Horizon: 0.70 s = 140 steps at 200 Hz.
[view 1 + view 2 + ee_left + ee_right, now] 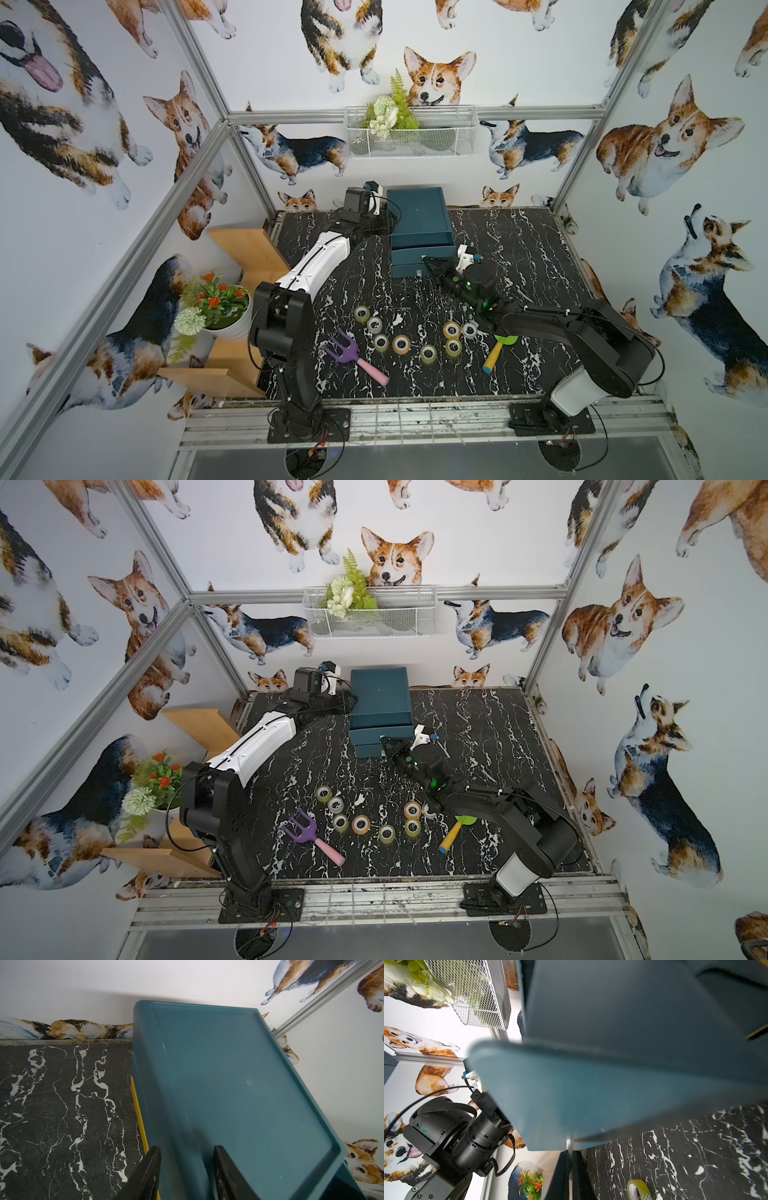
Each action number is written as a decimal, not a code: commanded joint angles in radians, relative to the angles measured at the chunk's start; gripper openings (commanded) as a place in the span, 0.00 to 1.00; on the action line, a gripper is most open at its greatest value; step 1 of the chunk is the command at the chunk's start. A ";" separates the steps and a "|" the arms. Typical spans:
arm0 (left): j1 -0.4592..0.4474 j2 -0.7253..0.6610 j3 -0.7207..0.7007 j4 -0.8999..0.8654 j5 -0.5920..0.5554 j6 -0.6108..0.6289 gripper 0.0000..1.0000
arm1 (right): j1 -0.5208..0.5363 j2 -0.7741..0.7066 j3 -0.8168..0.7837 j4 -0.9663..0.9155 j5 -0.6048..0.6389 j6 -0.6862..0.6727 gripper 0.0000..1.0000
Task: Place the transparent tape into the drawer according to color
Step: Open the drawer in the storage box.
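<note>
Right gripper: pressed together, pinching drawer handle.
Left gripper: clamping cabinet rim.
Tape rolls: lying loose on table, between rake and trowel.

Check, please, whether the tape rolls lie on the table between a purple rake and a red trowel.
No: the trowel is green, not red, as both top views show. The tape rolls do lie on the table between it and the purple rake.

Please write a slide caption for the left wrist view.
Left gripper holds the teal cabinet by its rim, on the marble table.
</note>
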 commanded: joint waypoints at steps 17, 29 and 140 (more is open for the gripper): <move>0.002 0.011 -0.006 -0.116 -0.049 0.025 0.47 | 0.024 -0.014 -0.008 0.004 0.031 0.010 0.00; 0.002 0.011 -0.005 -0.117 -0.049 0.026 0.47 | 0.032 -0.020 -0.010 -0.002 0.036 0.005 0.00; 0.002 0.007 -0.003 -0.122 -0.053 0.029 0.47 | 0.060 -0.093 -0.076 -0.035 0.069 0.004 0.00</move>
